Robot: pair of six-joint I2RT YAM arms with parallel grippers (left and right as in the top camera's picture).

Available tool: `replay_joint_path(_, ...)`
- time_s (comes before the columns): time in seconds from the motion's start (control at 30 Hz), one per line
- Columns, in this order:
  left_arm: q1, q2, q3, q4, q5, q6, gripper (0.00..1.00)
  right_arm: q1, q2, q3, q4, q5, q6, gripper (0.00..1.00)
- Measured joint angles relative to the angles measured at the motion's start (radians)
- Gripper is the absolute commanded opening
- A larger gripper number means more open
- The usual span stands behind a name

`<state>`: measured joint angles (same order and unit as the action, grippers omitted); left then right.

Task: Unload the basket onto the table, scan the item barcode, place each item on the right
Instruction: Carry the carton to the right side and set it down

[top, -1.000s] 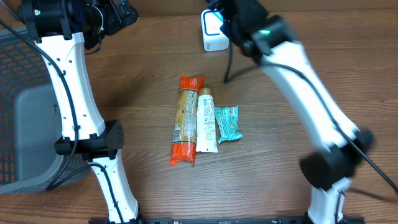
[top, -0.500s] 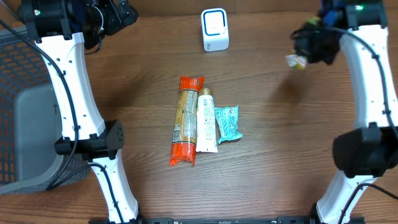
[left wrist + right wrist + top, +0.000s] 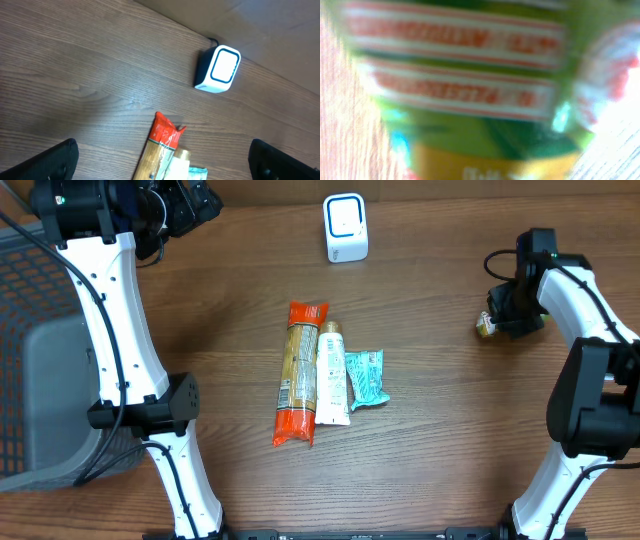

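The white scanner (image 3: 346, 227) with a blue ring stands at the back middle of the table, and the left wrist view shows the scanner (image 3: 218, 70) too. My right gripper (image 3: 507, 313) is low at the right side, against a small green and yellow packet (image 3: 486, 326). That packet (image 3: 470, 100) fills the right wrist view as a blur and hides the fingers. High at the back left, my left gripper (image 3: 195, 205) stands open and holds nothing; its dark fingertips (image 3: 55, 160) show at the lower corners of its wrist view.
Side by side in the middle of the table lie a long pasta pack (image 3: 298, 375) with red ends, a white tube (image 3: 332, 375) and a teal packet (image 3: 365, 378). A grey mesh basket (image 3: 40, 380) stands at the left edge.
My right arm has swung from the scanner out to the right and come down low with the small packet. The left arm has not moved.
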<state>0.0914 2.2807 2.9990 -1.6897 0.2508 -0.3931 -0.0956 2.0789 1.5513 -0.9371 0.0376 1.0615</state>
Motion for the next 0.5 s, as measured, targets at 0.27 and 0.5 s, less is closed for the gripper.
replay_joint_path(0.27, 0.000, 0.000, 0.000, 0.000, 0.000, 0.000, 1.00, 0.000, 0.000, 0.073, -0.046, -0.043, -0.238, 1.00)
replay_joint_path(0.5, 0.000, 0.000, 0.000, 0.000, 0.000, 0.000, 0.99, 0.022, -0.047, 0.364, -0.267, -0.248, -0.541, 0.98)
